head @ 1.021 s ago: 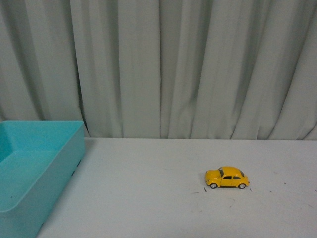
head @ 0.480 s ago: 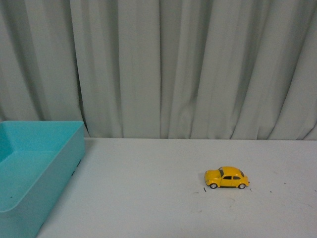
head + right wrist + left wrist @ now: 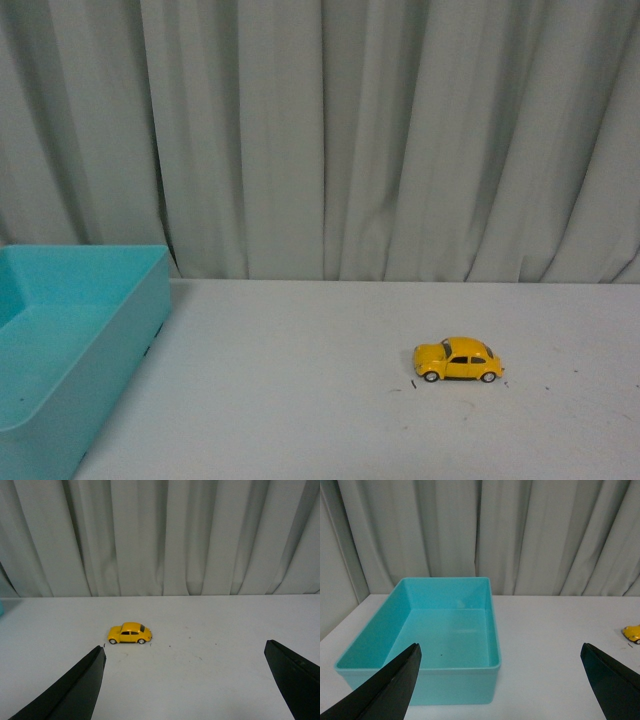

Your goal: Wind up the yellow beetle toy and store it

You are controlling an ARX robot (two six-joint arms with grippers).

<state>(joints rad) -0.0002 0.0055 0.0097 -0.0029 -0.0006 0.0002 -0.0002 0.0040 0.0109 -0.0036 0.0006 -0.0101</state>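
Front view: the yellow beetle toy [image 3: 458,361] stands upright on its wheels on the white desk [image 3: 300,400], on my right half of the work area. It is side-on to the body camera, nose pointing left toward the teal bin [image 3: 135,325]. Toy and bin are well apart, with bare desk between them. A few small dark specks lie on the desk just beside the car's front and rear. A pale pleated curtain [image 3: 320,140] closes off the back edge of the desk.

Left wrist view: left jaws are spread wide, nothing between them. Both dark fingers [image 3: 390,685] show only at the lower corners of the frame. The bin sits between and beyond them, open side up, interior bare apart from one tiny dark speck on its floor. The toy shows as a yellow sliver at the far edge of this view, on the desk and clear of the bin.

Right wrist view: right jaws are likewise spread wide and hold nothing. The toy sits on the desk beyond the fingertips, nearer to one finger [image 3: 75,690] than to the other, touching neither.
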